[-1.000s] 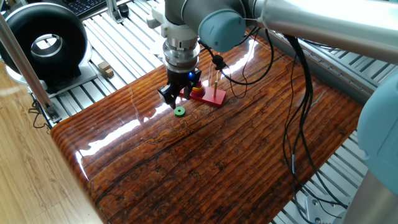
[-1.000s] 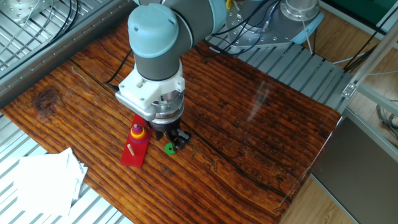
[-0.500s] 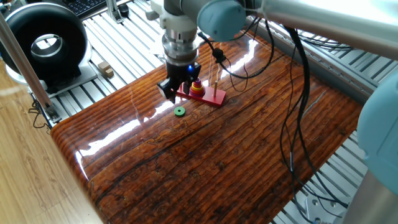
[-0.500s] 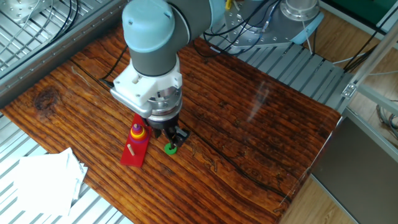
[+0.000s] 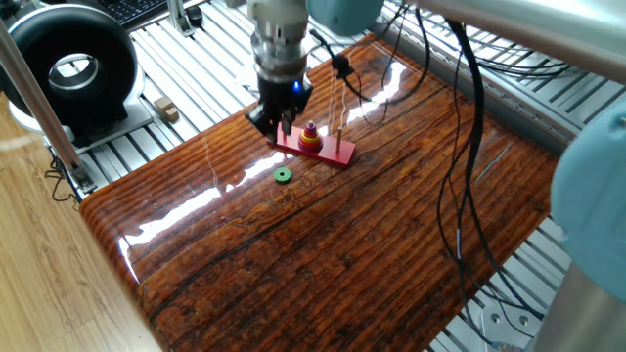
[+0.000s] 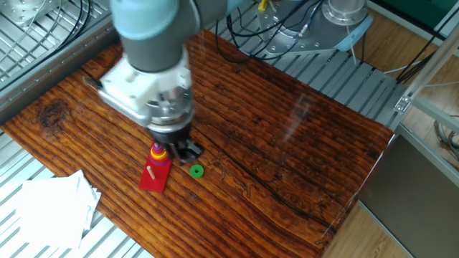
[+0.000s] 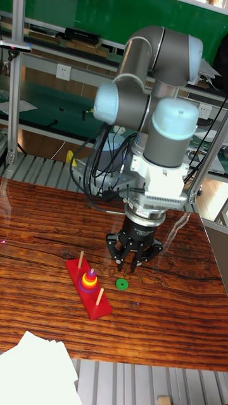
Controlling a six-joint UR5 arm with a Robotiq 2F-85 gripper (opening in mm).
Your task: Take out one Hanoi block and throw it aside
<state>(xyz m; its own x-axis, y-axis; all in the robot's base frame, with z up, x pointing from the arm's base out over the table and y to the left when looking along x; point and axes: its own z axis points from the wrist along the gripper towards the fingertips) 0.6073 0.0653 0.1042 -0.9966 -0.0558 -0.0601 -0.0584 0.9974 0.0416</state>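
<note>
Glossy striped wooden table (image 7: 38, 234) on aluminium framing, one arm above it.

Left to right in the tall fixed view: white paper sheets (image 7: 35, 370) at the near corner; red peg base (image 7: 88, 288) carrying three thin pegs, with the remaining rings (image 7: 90, 278) stacked on the middle one; the Hanoi block (image 7: 121, 284), a small green ring, lying flat on bare wood just beside the base and clear of it; the gripper (image 7: 132, 261) hanging above and slightly behind the ring, fingers spread, nothing between them. The block appears already out and set aside. To finish well, the arm should lift straight up, keeping the fingers wide so neither fingertip nudges the ring or clips a peg.
</note>
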